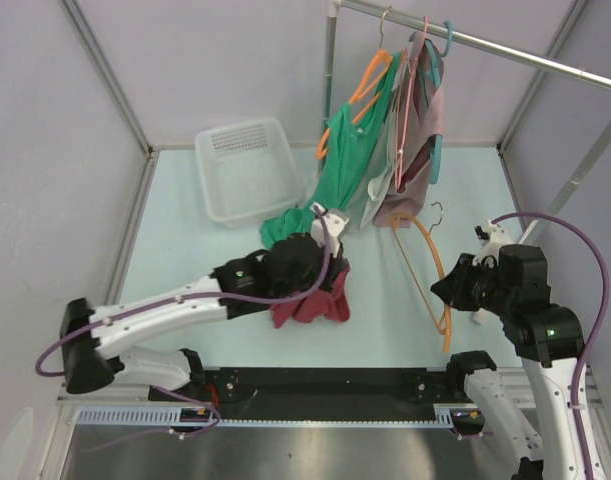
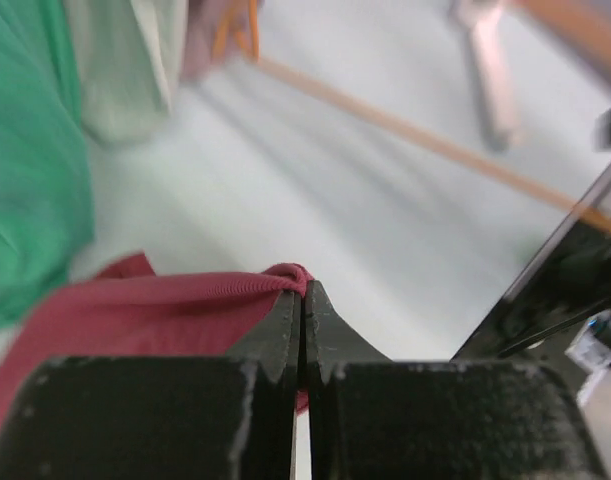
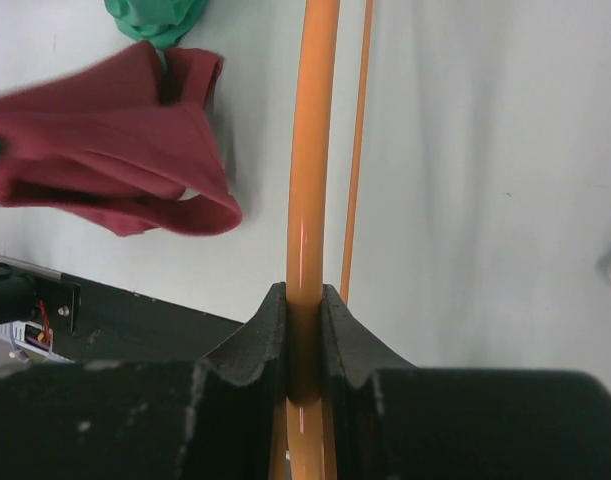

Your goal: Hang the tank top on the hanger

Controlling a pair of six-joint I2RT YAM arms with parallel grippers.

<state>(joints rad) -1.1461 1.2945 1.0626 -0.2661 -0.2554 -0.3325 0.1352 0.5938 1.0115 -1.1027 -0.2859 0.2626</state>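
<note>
Mint table [image 1: 175, 255], maroon tank top [image 1: 310, 305], grey walls [image 1: 205, 60]

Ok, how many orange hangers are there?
2. One orange hanger hangs on the rail under the green garment; the bare hanger is at the table's right, clamped in the right gripper. Others may be hidden.

Count two arms, left arm [image 1: 165, 310] and right arm [image 1: 545, 330], with one gripper each: left gripper [image 2: 303, 300], right gripper [image 3: 305, 300]. Count four hangers: one bare orange hanger [image 3: 313, 150] held above the table at right; one draped orange hanger [image 1: 370, 75], one pink hanger [image 1: 399, 160] and one teal hanger [image 1: 436, 150] on the single far rail [image 1: 525, 55]. Count four fabric items: one tank top [image 1: 310, 305], one green garment [image 1: 340, 170], one pale pink garment [image 1: 420, 140], one whitish piece [image 2: 125, 70]. Count one basket [image 1: 240, 129], far left.
</note>
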